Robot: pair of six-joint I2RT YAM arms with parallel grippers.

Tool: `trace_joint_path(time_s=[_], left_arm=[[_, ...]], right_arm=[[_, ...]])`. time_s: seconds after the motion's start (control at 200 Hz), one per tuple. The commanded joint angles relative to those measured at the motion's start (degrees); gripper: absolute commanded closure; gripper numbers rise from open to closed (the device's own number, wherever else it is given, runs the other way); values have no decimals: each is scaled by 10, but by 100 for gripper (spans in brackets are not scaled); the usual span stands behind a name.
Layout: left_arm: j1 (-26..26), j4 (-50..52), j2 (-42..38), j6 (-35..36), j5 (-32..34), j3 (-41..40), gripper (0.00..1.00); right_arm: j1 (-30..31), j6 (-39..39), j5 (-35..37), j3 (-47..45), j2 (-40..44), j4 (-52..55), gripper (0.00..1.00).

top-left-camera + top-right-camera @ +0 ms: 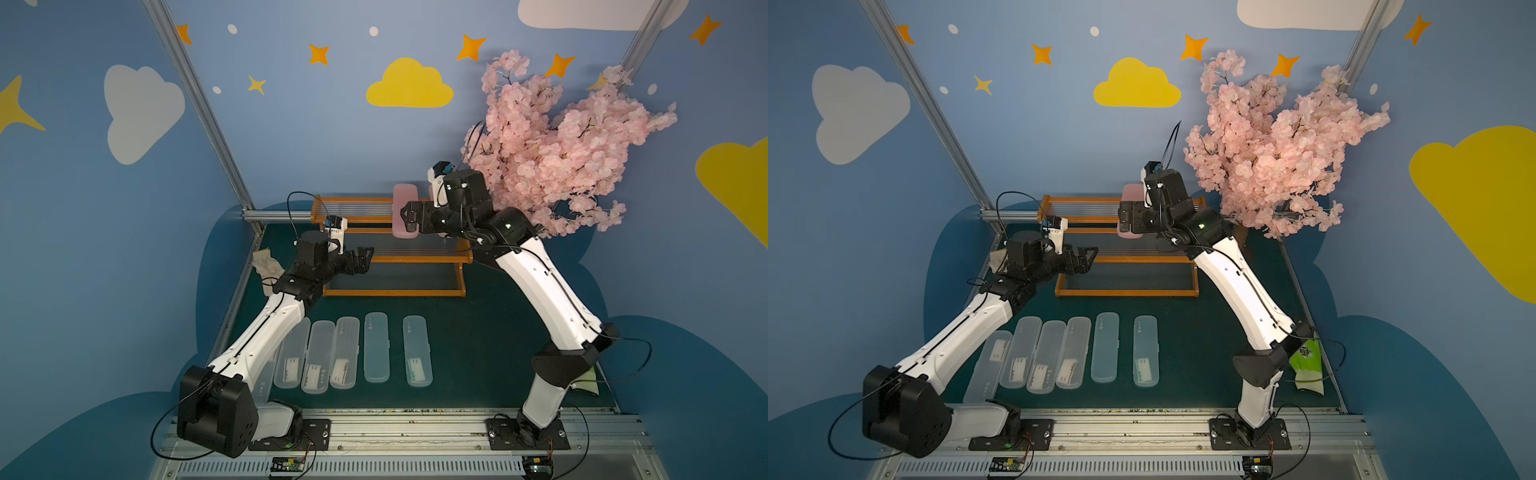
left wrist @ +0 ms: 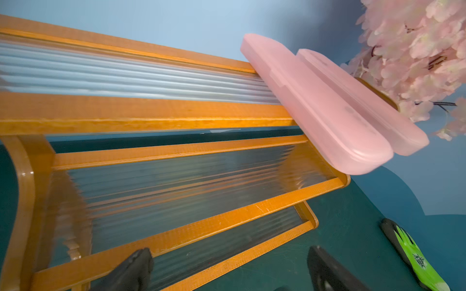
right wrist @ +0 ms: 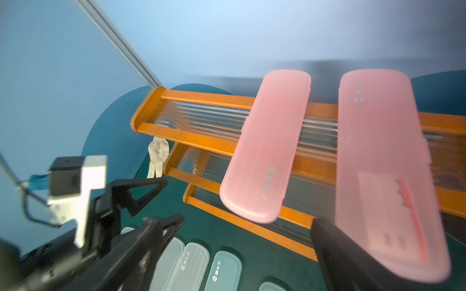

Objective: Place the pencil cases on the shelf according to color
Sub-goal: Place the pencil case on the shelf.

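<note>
Shelf (image 3: 201, 139), top tier: two pink pencil cases (image 2: 322, 108); my right pincer (image 1: 408, 219) spread, empty.
Near case (image 3: 383, 176) just beside my finger (image 3: 327, 252), far case (image 3: 264, 156) beyond, both overhanging the rail: a crooked retreat could snag and tip one.

Left arm (image 1: 266, 328) and right arm (image 1: 548, 291) share white shells between black joints; thin black cables (image 1: 649, 353) loop alongside; black jaws; white-and-black wrist cameras (image 1: 336, 226).

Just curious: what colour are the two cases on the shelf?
Both cases are pink; right wrist view shows it best.
</note>
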State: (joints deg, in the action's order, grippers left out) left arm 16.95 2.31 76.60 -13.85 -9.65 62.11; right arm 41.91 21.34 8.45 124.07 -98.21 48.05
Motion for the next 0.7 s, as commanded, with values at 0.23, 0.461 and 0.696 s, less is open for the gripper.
trace_joint_path(time_s=[0.23, 0.461, 0.696], left_arm=[[20, -25, 9, -9, -3, -14, 0], [26, -51, 1, -5, 2, -35, 0], [57, -19, 41, -4, -24, -9, 0]], right_arm=[[55, 27, 68, -339, 205, -47, 5], [102, 148, 65, -530, 271, -27, 6], [134, 252, 18, -647, 249, -59, 5]])
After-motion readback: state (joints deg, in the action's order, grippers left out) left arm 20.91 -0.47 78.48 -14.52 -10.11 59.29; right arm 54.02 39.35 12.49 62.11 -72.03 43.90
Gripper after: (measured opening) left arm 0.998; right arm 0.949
